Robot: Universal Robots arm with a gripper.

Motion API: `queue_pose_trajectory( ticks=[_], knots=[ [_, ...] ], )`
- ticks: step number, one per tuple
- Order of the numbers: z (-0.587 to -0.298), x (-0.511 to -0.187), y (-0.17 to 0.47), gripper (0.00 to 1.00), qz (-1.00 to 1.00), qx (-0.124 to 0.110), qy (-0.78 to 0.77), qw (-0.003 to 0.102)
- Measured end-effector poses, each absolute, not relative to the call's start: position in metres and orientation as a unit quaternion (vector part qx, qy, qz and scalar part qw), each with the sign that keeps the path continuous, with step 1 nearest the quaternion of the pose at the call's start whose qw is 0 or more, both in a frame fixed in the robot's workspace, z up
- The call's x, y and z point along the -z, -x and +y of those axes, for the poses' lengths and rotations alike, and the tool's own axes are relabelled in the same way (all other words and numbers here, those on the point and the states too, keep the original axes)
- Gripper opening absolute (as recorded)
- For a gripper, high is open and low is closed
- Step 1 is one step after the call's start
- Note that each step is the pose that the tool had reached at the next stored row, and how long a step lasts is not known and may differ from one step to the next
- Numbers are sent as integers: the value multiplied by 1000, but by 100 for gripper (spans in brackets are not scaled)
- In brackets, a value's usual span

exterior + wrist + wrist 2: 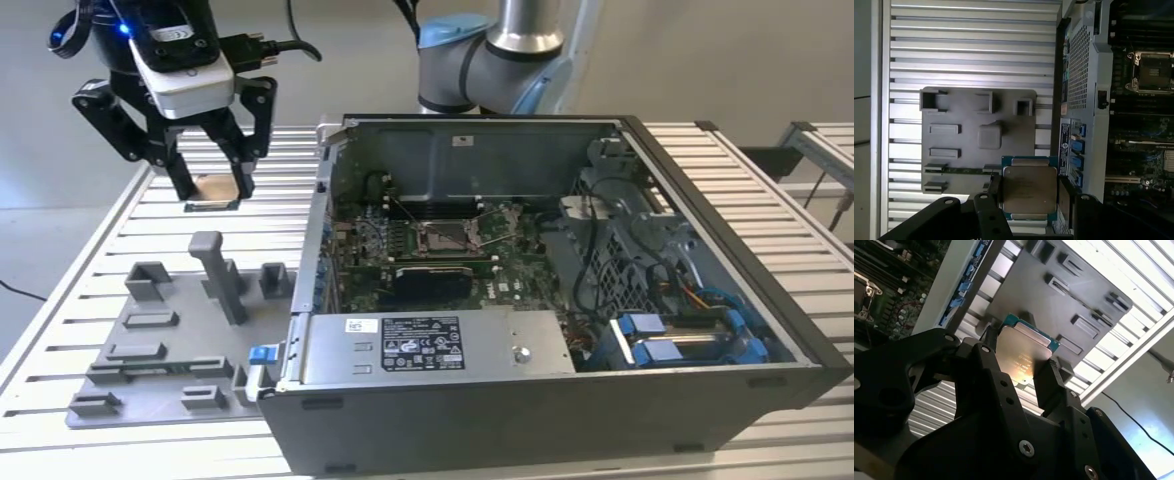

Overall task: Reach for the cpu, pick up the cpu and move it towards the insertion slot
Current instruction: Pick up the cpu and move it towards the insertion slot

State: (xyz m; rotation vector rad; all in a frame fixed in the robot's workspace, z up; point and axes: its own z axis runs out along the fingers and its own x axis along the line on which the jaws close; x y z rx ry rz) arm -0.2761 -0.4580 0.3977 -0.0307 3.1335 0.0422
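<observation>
1. The reach and the pick-up look done. The gripper [214, 193] has its two black fingers closed on the cpu [214, 185], pinching it by opposite edges.
2. The chip hangs in the air over the slatted worktop [80, 250], well apart from the open computer case [534, 400] and on the exterior view's left of it. In both wrist views the grey fixture plate [979, 107] lies behind it, so I judge it lifted clear of that plate.
3. The carry towards the insertion slot [447, 237] is what remains. The socket sits inside the case on the green board, its silver frame around a dark centre. It is unoccupied as far as I can see, and the chip is nowhere near it.
4. The cpu is a thin square. In the first wrist view its pale metal top face [1028, 189] is framed by a narrow green-blue rim, with small notches at the edges.
5. In the second wrist view that face [1024, 352] catches a warm glare, and from the exterior view the side I see looks tan.
6. It sits square between the fingers, not visibly tilted.
</observation>
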Motion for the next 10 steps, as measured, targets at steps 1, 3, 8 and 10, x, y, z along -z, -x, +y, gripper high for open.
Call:
queue_pose_trajectory(
  ticks=[1, 3, 8, 10],
  knots=[
    [-458, -398, 275, 0, 1000, -13, 10, 4],
    [-458, -398, 273, 0, 1000, -13, 10, 4],
    [-458, -398, 264, 0, 1000, -13, 10, 4],
    [-458, -398, 260, 0, 1000, -13, 10, 4]
  ],
)
